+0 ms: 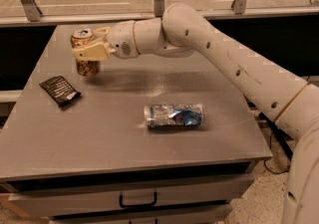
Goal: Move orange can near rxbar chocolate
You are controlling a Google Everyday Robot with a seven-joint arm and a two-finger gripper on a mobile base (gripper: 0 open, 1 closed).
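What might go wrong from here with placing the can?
The gripper has the orange can upright, jaws opening around its middle, just beyond the rxbar chocolate. Lowered too far forward, it might land on the bar and tip. Released above the table, it might topple and roll off the nearby edge.

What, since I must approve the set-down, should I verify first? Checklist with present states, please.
1. Gripper around the orange can, at the table's far left: ok.
2. Can upright, silver top up: ok.
3. Can near the rxbar chocolate: ok, just behind and to the right of the bar, apart from it.
4. Bare table below the can: ok.
5. Can's base resting on the table: cannot tell.
6. Crushed can out of the way: ok, it lies on its side near the table's middle.
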